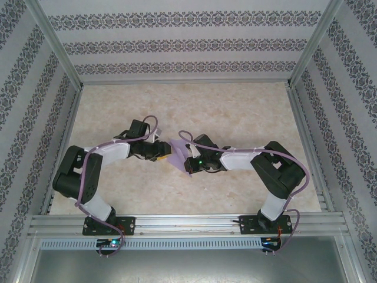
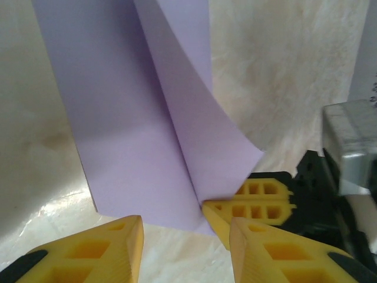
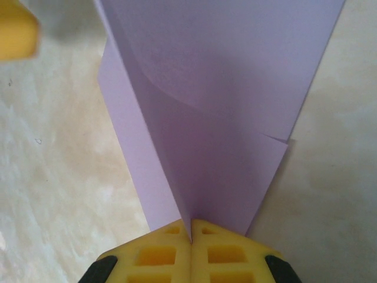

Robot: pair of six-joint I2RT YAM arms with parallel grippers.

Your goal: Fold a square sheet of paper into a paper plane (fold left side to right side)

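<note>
The sheet of paper (image 1: 178, 152) is thin, plain, matte lavender. It sits around the middle of the worktop (image 1: 235, 112), about halfway between the left and right edges, and is partly folded. In the left wrist view the sheet (image 2: 135, 118) has one layer lying flat and a second flap curving up from a straight crease that runs down toward a lower corner. In the right wrist view the sheet (image 3: 224, 88) stands up as a tall wedge that narrows to a point, and one edge on the right side shows a small step where the layers do not quite line up.

The right claw (image 3: 191, 236) is closed tight on that point, its ribbed yellow pads pressed together with the paper pinched between them. From the left wrist, the right claw (image 2: 253, 203) is seen gripping the corner just past the crease. The left claw (image 2: 185, 236) is held open. Its yellow fingers (image 2: 112, 247) are spread apart, with the near edge of the sheet just at their tips and not clamped.

From above, both arms are bent at the elbow and reach inward. The left claw (image 1: 162, 154) and the right claw (image 1: 189, 161) face each other across the paper. The worktop is smooth, pale beige and marbled.
</note>
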